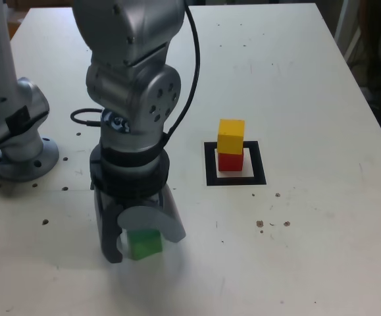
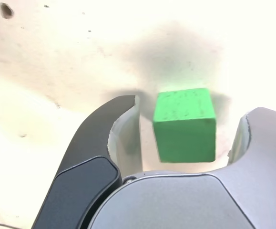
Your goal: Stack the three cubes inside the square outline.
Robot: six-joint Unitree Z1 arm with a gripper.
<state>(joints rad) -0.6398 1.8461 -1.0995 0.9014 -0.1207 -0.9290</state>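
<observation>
The green cube [image 1: 145,245] [image 2: 185,125] rests on the white table near the front, to the exterior view's left of the outline. My gripper [image 1: 141,242] [image 2: 188,112] points straight down over it, jaws astride the cube. In the wrist view a narrow gap shows on each side of the cube, so the jaws stand open around it. The yellow cube [image 1: 231,135] sits on the red cube [image 1: 229,162], and that stack stands inside the black square outline [image 1: 210,164] to the exterior view's right of the arm.
The arm's grey base [image 1: 16,155] is bolted at the exterior view's left edge, and a black cable [image 1: 85,117] loops beside the arm. The table [image 1: 308,250] has small dark specks, and its right edge runs close to other furniture.
</observation>
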